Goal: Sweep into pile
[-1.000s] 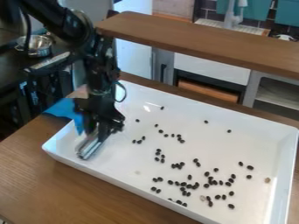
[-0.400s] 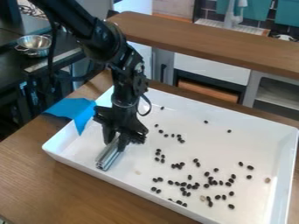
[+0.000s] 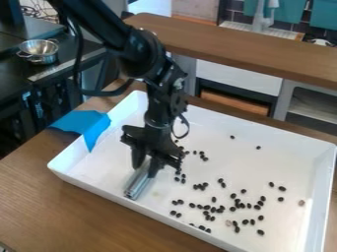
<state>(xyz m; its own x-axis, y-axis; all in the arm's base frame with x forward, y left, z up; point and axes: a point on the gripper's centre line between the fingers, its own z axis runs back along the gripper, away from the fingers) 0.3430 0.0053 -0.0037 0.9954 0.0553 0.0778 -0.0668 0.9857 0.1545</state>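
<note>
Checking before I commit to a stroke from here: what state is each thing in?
Pincer: closed on the bar.
Bar: held, slanting down into the tray.
Beans: loose, scattered, thickest toward the tray's near right part; not in one pile.
Tray: open, right side up on the table.
Blue sheet: draped over the tray's left rim.
Bowl: upright, open.
</note>
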